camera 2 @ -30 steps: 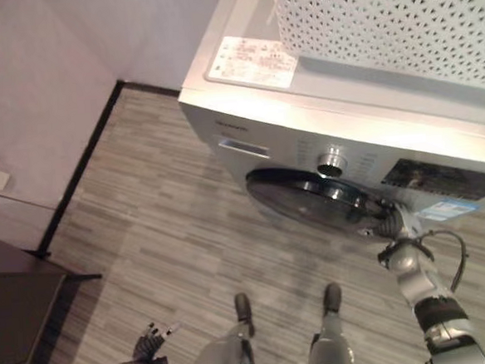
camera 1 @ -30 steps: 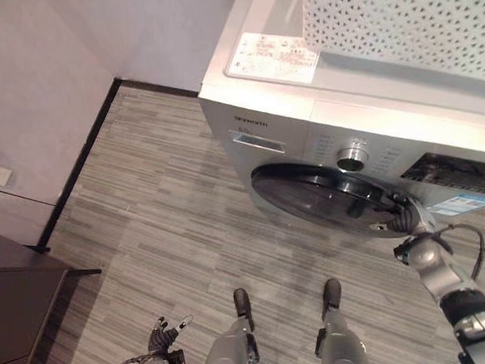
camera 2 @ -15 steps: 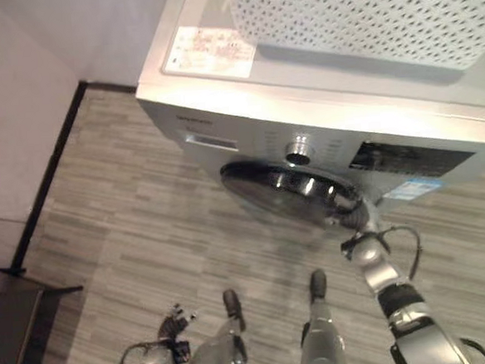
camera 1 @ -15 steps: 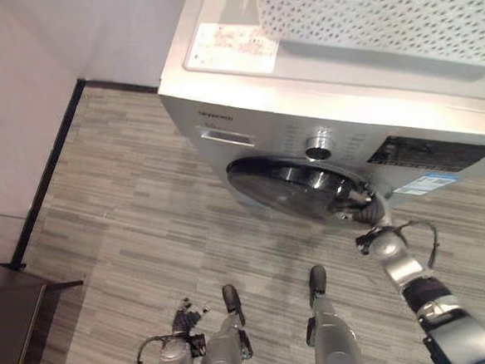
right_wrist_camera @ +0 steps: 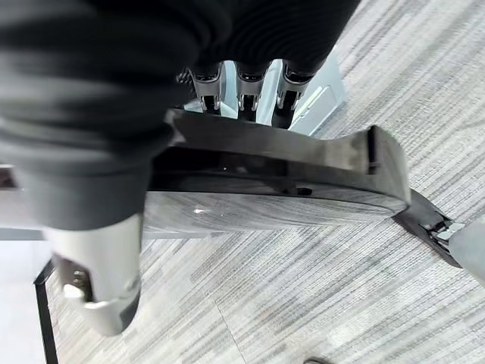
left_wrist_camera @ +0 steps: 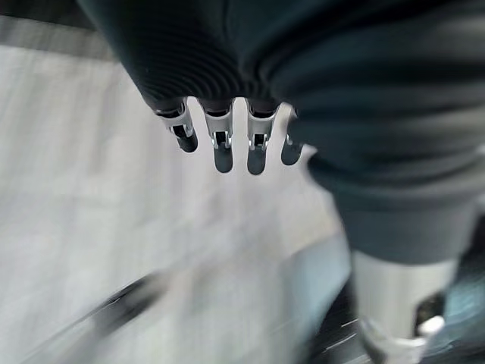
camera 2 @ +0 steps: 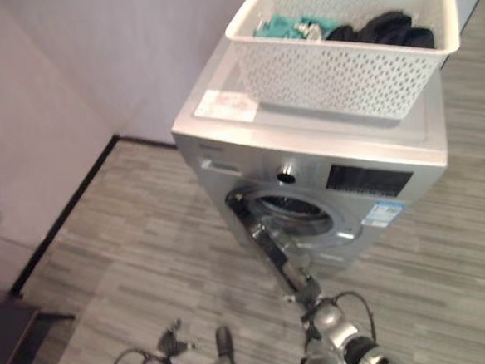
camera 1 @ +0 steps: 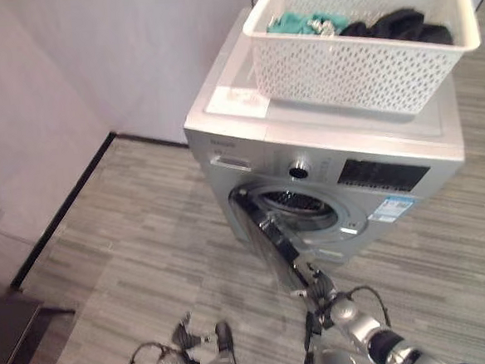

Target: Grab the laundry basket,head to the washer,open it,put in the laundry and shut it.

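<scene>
As the washer door (camera 1: 267,234) swings wide, the robot's right hand (camera 1: 318,292) sits low at the door's outer edge, near the floor (camera 1: 130,240). The right wrist view puts it up against the dark rim; whether it's hooked on or just resting there can't be told, as its tips are hidden behind the door. The left hand (camera 1: 183,331) moves quickly by the robot's side, fingers (left_wrist_camera: 220,144) loose and straight, holding nothing.

A sec ago that same door lay all but flat to the machine's front with the right hand at its edge. Now it stands out at a steep angle on its left hinge, and the drum opening (camera 1: 302,207) is exposed. The head camera has also pulled back, so the whole front-loading washer (camera 1: 248,148) is now in view. Opening is still under way, approx. the task's midpoint; loading comes next.

Farther back, the laundry hasn't gone in yet. The white perforated laundry basket (camera 1: 351,70) rests on the washer's top, carrying a teal garment (camera 1: 298,21) and dark clothes (camera 1: 398,25).

Labels: a white instruction sticker (camera 1: 238,99) on the lid beside the basket, and a blue-and-white sticker (camera 1: 392,207) right of the opening, below the dark display panel (camera 1: 383,175). Print on both is too small to read.
</scene>
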You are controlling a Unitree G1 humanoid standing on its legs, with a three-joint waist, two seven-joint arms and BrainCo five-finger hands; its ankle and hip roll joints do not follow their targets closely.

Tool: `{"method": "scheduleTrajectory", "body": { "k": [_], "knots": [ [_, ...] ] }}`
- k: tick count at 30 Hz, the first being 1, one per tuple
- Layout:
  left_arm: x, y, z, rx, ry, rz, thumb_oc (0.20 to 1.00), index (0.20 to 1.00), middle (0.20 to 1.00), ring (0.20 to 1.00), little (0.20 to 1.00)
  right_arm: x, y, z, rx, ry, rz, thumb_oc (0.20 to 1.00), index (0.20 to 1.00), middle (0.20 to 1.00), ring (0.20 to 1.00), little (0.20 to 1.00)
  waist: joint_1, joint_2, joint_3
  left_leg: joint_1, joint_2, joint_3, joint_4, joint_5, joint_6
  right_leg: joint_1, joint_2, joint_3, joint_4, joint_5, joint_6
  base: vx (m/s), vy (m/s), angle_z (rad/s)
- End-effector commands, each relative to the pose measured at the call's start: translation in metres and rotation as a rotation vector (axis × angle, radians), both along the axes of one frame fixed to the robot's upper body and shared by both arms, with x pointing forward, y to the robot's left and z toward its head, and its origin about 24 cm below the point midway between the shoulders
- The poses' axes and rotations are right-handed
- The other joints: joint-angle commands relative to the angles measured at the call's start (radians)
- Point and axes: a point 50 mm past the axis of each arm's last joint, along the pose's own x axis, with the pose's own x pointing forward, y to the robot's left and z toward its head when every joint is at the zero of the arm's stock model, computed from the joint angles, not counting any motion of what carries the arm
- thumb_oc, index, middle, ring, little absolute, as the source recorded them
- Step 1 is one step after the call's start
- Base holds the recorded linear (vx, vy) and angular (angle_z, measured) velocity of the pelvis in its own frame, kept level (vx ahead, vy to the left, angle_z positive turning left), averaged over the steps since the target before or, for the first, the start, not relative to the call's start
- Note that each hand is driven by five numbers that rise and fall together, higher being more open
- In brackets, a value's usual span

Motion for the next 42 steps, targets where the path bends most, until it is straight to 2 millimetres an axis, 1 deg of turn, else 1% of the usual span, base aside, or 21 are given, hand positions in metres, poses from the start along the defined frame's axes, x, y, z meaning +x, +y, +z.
{"method": "scheduleTrajectory", "body": {
  "k": [1, 2, 4, 5, 8, 10, 11, 12, 13, 16, 21, 22, 24, 25, 26, 30, 32, 36, 38, 40, 42],
  "knots": [
    [0.034, 0.036, 0.090, 0.331, -0.408, -0.190, 1.000, 1.000, 1.000, 1.000, 1.000, -0.024, 0.046, -0.024, 0.094, 0.203, 0.105, 1.000, 1.000, 1.000, 1.000, 1.000, 0.094, -0.008, 0.052, 0.051, -0.059, -0.019, 0.012, -0.060, -0.017, 0.116, -0.145, 0.001, 0.010, -0.090, 0.040, 0.10, -0.063, -0.14],
    [0.029, 0.041, 0.110, 0.353, -0.477, -0.212, 1.000, 1.000, 1.000, 1.000, 1.000, -0.029, 0.033, -0.027, 0.087, 0.215, 0.057, 1.000, 1.000, 1.000, 1.000, 1.000, 0.100, -0.010, 0.048, 0.056, -0.059, -0.022, 0.012, -0.063, -0.018, 0.125, -0.145, -0.003, 0.010, -0.094, 0.041, 0.06, -0.044, 0.29],
    [0.024, 0.043, 0.130, 0.320, -0.539, -0.214, 1.000, 1.000, 1.000, 1.000, 1.000, -0.039, 0.023, -0.033, 0.091, 0.251, 0.008, 1.000, 1.000, 1.000, 1.000, 1.000, 0.102, -0.014, 0.039, 0.058, -0.060, -0.024, 0.012, -0.061, -0.018, 0.131, -0.147, -0.007, 0.010, -0.093, 0.041, 0.05, -0.045, 1.11],
    [0.020, 0.040, 0.149, 0.162, -0.623, -0.166, 1.000, 1.000, 1.000, 1.000, 1.000, -0.054, 0.014, -0.041, 0.137, 0.323, -0.073, 1.000, 1.000, 1.000, 1.000, 1.000, 0.107, -0.019, 0.025, 0.073, -0.059, -0.025, 0.012, -0.071, -0.019, 0.154, -0.148, -0.020, 0.010, -0.102, 0.041, 0.12, -0.084, 0.78],
    [0.020, 0.033, 0.154, 0.060, -0.635, -0.174, 1.000, 1.000, 1.000, 1.000, 1.000, -0.055, 0.012, -0.042, 0.163, 0.353, -0.083, 1.000, 1.000, 1.000, 1.000, 1.000, 0.110, -0.021, 0.017, 0.083, -0.058, -0.030, 0.012, -0.073, -0.016, 0.164, -0.146, -0.022, 0.010, -0.102, 0.039, 0.04, -0.035, 0.21],
    [0.024, 0.026, 0.155, 0.046, -0.632, -0.207, 1.000, 1.000, 1.000, 1.000, 1.000, -0.050, 0.022, -0.040, 0.246, 0.366, -0.105, 1.000, 1.000, 1.000, 1.000, 1.000, 0.127, -0.014, 0.012, 0.090, -0.059, -0.038, 0.012, -0.079, -0.012, 0.165, -0.143, -0.015, 0.010, -0.106, 0.039, 0.03, 0.000, 0.15],
    [0.027, 0.021, 0.155, 0.034, -0.619, -0.244, 1.000, 1.000, 1.000, 1.000, 1.000, -0.043, 0.033, -0.037, 0.312, 0.364, -0.091, 1.000, 1.000, 1.000, 1.000, 1.000, 0.142, -0.008, 0.013, 0.093, -0.060, -0.040, 0.012, -0.081, -0.011, 0.160, -0.143, -0.010, 0.010, -0.105, 0.041, 0.02, 0.031, -0.18],
    [0.028, 0.012, 0.153, -0.008, -0.596, -0.300, 1.000, 1.000, 1.000, 1.000, 1.000, -0.037, 0.059, -0.032, 0.432, 0.376, -0.039, 1.000, 1.000, 1.000, 1.000, 1.000, 0.174, 0.004, 0.013, 0.095, -0.060, -0.040, 0.012, -0.086, -0.010, 0.158, -0.143, -0.014, 0.010, -0.107, 0.044, 0.00, 0.030, -0.32],
    [0.028, 0.012, 0.153, -0.008, -0.597, -0.300, 1.000, 1.000, 1.000, 1.000, 1.000, -0.036, 0.059, -0.032, 0.432, 0.375, -0.039, 1.000, 1.000, 1.000, 1.000, 1.000, 0.175, 0.003, 0.013, 0.091, -0.061, -0.039, 0.012, -0.081, -0.009, 0.153, -0.144, -0.013, 0.010, -0.102, 0.043, 0.00, 0.027, -0.24],
    [0.035, -0.014, 0.151, -0.125, -0.574, -0.430, 1.000, 1.000, 1.000, 1.000, 1.000, -0.012, 0.099, -0.012, 0.734, 0.323, -0.135, 1.000, 1.000, 1.000, 1.000, 1.000, 0.209, 0.034, 0.040, 0.072, -0.061, -0.042, 0.012, -0.071, -0.015, 0.149, -0.151, -0.027, 0.010, -0.102, 0.047, -0.06, 0.033, -0.04],
    [0.045, -0.039, 0.150, -0.335, -0.561, -0.509, 1.000, 1.000, 1.000, 1.000, 1.000, 0.001, 0.107, 0.002, 1.009, 0.263, -0.248, 1.000, 1.000, 1.000, 1.000, 1.000, 0.200, 0.044, 0.054, 0.038, -0.068, -0.060, 0.012, -0.053, -0.020, 0.137, -0.160, -0.050, 0.010, -0.092, 0.048, -0.03, 0.033, 0.29],
    [0.043, -0.042, 0.149, -0.435, -0.553, -0.502, 1.000, 1.000, 1.000, 1.000, 1.000, -0.006, 0.099, -0.004, 1.089, 0.266, -0.348, 1.000, 1.000, 1.000, 1.000, 1.000, 0.196, 0.041, 0.056, 0.039, -0.071, -0.061, 0.012, -0.059, -0.020, 0.143, -0.162, -0.054, 0.010, -0.094, 0.051, 0.04, 0.040, 0.31],
    [0.042, -0.043, 0.152, -0.498, -0.563, -0.496, 1.000, 1.000, 1.000, 1.000, 1.000, -0.010, 0.089, -0.009, 1.046, 0.260, -0.376, 1.000, 1.000, 1.000, 1.000, 1.000, 0.195, 0.038, 0.054, 0.037, -0.075, -0.062, 0.012, -0.060, -0.019, 0.145, -0.164, -0.057, 0.010, -0.093, 0.053, 0.02, 0.015, 0.10],
    [0.042, -0.043, 0.157, -0.587, -0.579, -0.485, 1.000, 1.000, 1.000, 1.000, 1.000, -0.017, 0.069, -0.018, 0.965, 0.270, -0.428, 1.000, 1.000, 1.000, 1.000, 1.000, 0.191, 0.034, 0.051, 0.033, -0.082, -0.067, 0.012, -0.061, -0.017, 0.148, -0.171, -0.066, 0.010, -0.093, 0.055, 0.00, 0.000, 0.00],
    [0.042, -0.043, 0.158, -0.588, -0.579, -0.485, 1.000, 1.000, 1.000, 1.000, 1.000, -0.016, 0.068, -0.018, 0.965, 0.269, -0.428, 1.000, 1.000, 1.000, 1.000, 1.000, 0.191, 0.034, 0.051, 0.033, -0.082, -0.068, 0.012, -0.061, -0.017, 0.148, -0.172, -0.067, 0.010, -0.093, 0.055, 0.02, 0.020, 0.05],
    [0.043, -0.052, 0.158, -0.841, -0.540, -0.495, 1.000, 1.000, 1.000, 1.000, 1.000, -0.049, 0.032, -0.038, 0.770, 0.363, -0.424, 1.000, 1.000, 1.000, 1.000, 1.000, 0.161, 0.023, 0.036, 0.035, -0.095, -0.069, 0.012, -0.068, -0.010, 0.158, -0.184, -0.073, 0.010, -0.090, 0.058, 0.05, 0.034, 0.07],
    [0.042, -0.063, 0.148, -0.953, -0.432, -0.560, 1.000, 1.000, 1.000, 1.000, 1.000, -0.068, 0.013, -0.047, 0.648, 0.416, -0.384, 1.000, 1.000, 1.000, 1.000, 1.000, 0.129, 0.012, 0.027, 0.042, -0.098, -0.062, 0.012, -0.074, -0.007, 0.159, -0.188, -0.066, 0.010, -0.087, 0.062, 0.09, 0.056, 0.10],
    [0.038, -0.094, 0.100, -1.091, -0.040, -0.702, 1.000, 1.000, 1.000, 1.000, 1.000, -0.104, -0.035, -0.055, 0.330, 0.531, -0.234, 1.000, 1.000, 1.000, 1.000, 1.000, 0.039, -0.035, 0.011, 0.062, -0.102, -0.040, 0.012, -0.090, 0.001, 0.157, -0.186, -0.038, 0.010, -0.084, 0.069, 0.10, 0.034, -0.14],
    [0.042, -0.100, 0.096, -1.062, -0.004, -0.744, 1.000, 1.000, 1.000, 1.000, 1.000, -0.105, -0.042, -0.054, 0.287, 0.536, -0.215, 1.000, 1.000, 1.000, 1.000, 1.000, 0.024, -0.043, 0.011, 0.059, -0.102, -0.038, 0.012, -0.091, 0.002, 0.147, -0.185, -0.029, 0.010, -0.081, 0.069, 0.02, 0.014, -0.38],
    [0.065, -0.121, 0.087, -0.815, 0.085, -0.917, 1.000, 1.000, 1.000, 1.000, 1.000, -0.100, -0.061, -0.049, 0.178, 0.519, -0.175, 1.000, 1.000, 1.000, 1.000, 1.000, -0.030, -0.069, 0.023, 0.045, -0.101, -0.038, 0.012, -0.093, 0.004, 0.119, -0.176, -0.008, 0.010, -0.079, 0.071, -0.02, 0.009, -0.28],
    [0.079, -0.140, 0.078, -0.757, 0.110, -0.933, 1.000, 1.000, 1.000, 1.000, 1.000, -0.095, -0.061, -0.047, 0.166, 0.505, -0.161, 1.000, 1.000, 1.000, 1.000, 1.000, -0.058, -0.084, 0.030, 0.029, -0.099, -0.032, 0.012, -0.090, 0.005, 0.092, -0.170, 0.008, 0.010, -0.074, 0.071, -0.04, 0.004, 0.03]
  ]
}}
